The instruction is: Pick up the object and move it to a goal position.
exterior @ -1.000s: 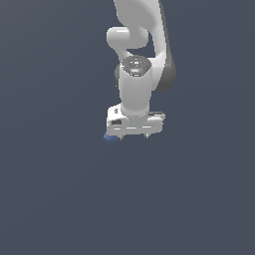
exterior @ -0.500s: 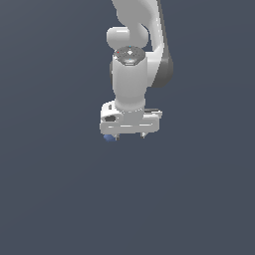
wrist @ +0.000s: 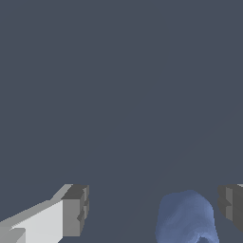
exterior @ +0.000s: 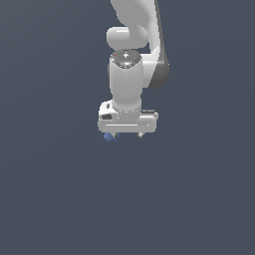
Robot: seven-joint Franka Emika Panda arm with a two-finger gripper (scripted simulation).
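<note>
In the exterior view we see our pincer (exterior: pixel 127 135) low over the dark desk (exterior: pixel 55 199), pointing straight down, with the blue object (exterior: pixel 109 137) peeking out beneath its fingertip on the exterior view's left; from here we cannot say whether the lump sits between the fingers or just outside them. In the wrist view the picture is clearer: the pincer (wrist: pixel 154 209) stands wide, and the object (wrist: pixel 186 219) lies between its two fingers, close to one fingertip (wrist: pixel 231 205) and well apart from the other (wrist: pixel 75 210), touching neither. We judge the step in hand to be the grasp itself, so we should centre the gap over the lump before closing, sink until the pads flank its rounded body rather than its top, and close slowly, since an off-centre squeeze could nudge so small a thing sideways and out of the grip
</note>
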